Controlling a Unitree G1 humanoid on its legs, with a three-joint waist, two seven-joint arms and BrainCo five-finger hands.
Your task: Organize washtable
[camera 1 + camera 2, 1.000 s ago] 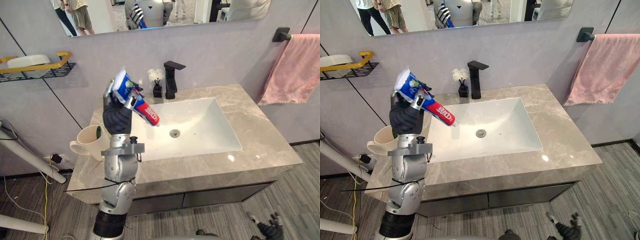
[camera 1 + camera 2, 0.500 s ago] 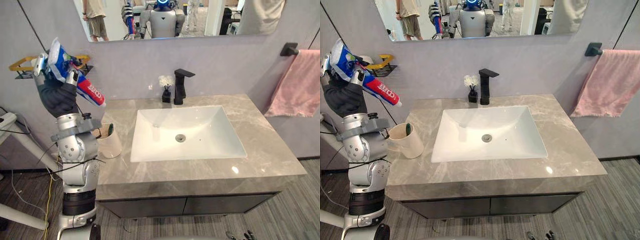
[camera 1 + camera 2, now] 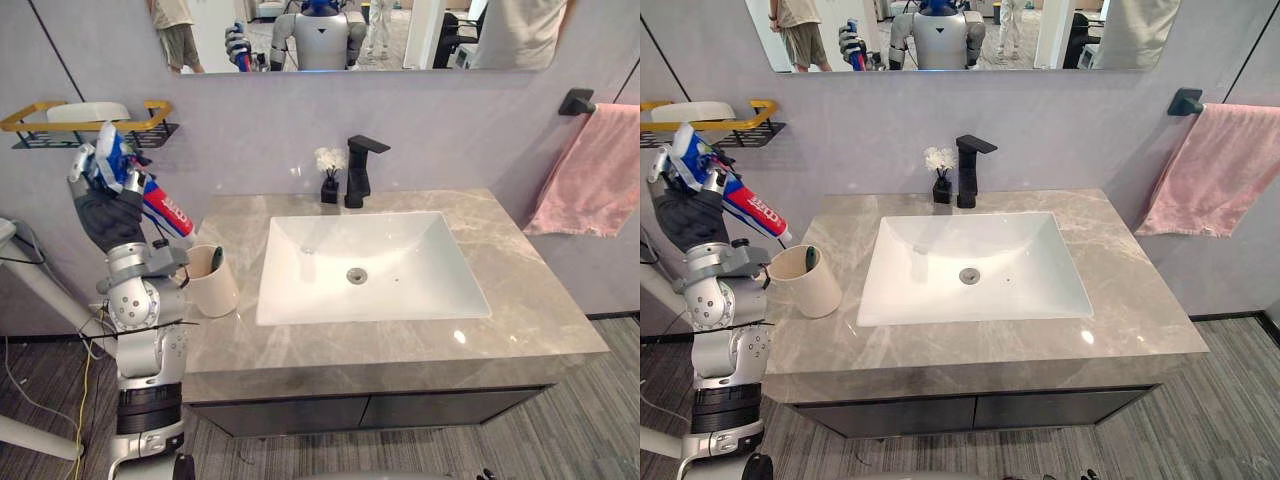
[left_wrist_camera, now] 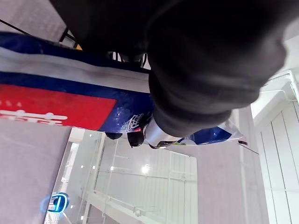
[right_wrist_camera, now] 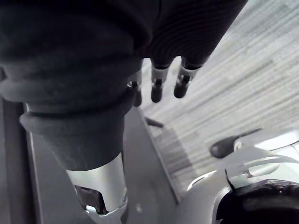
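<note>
we see a toothpaste tube [image 3: 165, 207] in blue and white with a red band, a cream cup [image 3: 215, 290], and a desk [image 3: 530, 300] of grey marble with paler veins. the sink [image 3: 400, 250] is plain white, the tap [image 3: 357, 175] matte black, the towel [image 3: 590, 175] pink. the wall shelf [image 3: 90, 135] is black wire with a gold rail, and the little vase [image 3: 328, 190] is black with white flowers [image 3: 326, 158].

At the frame's left, the left arm [image 3: 141, 330] shows stacked silver-grey rounded joints; a dark ribbed cover wraps the left hand [image 3: 108, 210]; the right hand [image 5: 88, 51] has silver, dark-tipped fingers [image 5: 158, 87]
</note>
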